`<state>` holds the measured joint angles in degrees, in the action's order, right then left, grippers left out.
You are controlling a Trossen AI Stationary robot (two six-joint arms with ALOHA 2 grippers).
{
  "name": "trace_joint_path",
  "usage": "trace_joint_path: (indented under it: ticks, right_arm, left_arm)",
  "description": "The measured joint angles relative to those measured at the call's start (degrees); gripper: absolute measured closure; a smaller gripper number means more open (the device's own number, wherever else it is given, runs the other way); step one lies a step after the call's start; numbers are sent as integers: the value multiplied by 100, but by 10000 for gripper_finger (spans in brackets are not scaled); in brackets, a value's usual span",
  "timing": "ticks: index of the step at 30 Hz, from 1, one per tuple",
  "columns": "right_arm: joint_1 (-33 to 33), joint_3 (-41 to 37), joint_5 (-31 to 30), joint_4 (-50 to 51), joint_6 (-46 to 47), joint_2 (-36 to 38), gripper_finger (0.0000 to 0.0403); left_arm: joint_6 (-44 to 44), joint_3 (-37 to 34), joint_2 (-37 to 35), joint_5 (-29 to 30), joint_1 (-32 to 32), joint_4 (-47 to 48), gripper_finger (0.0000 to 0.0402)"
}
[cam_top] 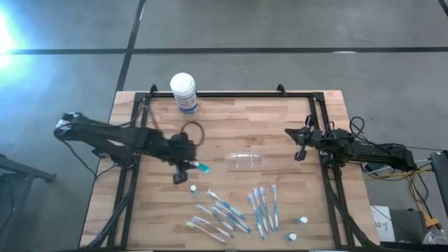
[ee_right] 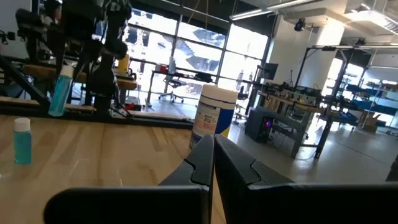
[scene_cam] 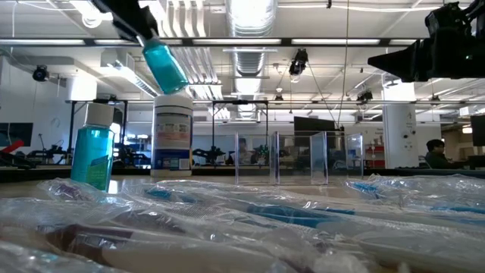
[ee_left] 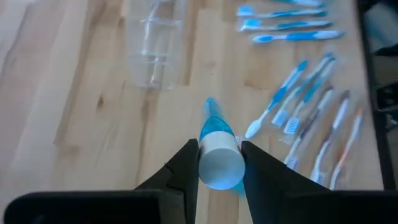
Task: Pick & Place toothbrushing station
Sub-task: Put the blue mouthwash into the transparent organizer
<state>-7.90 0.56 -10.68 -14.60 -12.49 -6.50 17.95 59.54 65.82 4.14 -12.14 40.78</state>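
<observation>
Left gripper (ee_left: 217, 163) is clamped on a small blue bottle with a white cap (ee_left: 219, 157), cap between the two fingers, blue body pointing forward and down toward the table (cam_top: 280, 119). In the high view that gripper (cam_top: 190, 166) hangs over the left-middle of the boards, bottle tip aimed toward the toothbrushing station (cam_top: 246, 160), the clear oval holder lying near the table's centre (apart from the bottle, not yet touched). Right gripper (ee_right: 213, 163) waits at the right edge, fingers pressed together, holding nothing. Loose toothbrushes (cam_top: 238, 208) are fanned out nearer the front edge.

To do this step well, I'd say carry the bottle across level with the holder's opening, keep the grip square on the cap so it doesn't swing, come down slowly, since a clear, light holder will likely skid if nudged, and let go only once the bottle is seated.
</observation>
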Motion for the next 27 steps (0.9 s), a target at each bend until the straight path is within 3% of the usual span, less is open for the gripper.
trace_joint_path:
  ticks: [7, 14, 22, 27]
  right_arm:
    - [0, 2, 2, -102, -3, -9, 394]
    - [0, 2, 2, -233, -8, 0, 394]
    - [-2, 2, 2, -257, -17, -7, 394]
    - [-2, 2, 2, -276, 52, -7, 394]
  left_arm:
    - [-8, -2287, -1780, 33, 6, -2639, 305]
    - [83, -3899, -2854, 326, 2, -4261, 305]
    - [300, -4874, -3205, 738, 2, -5248, 305]
    - [367, -5067, -3209, 896, 4, -5637, 305]
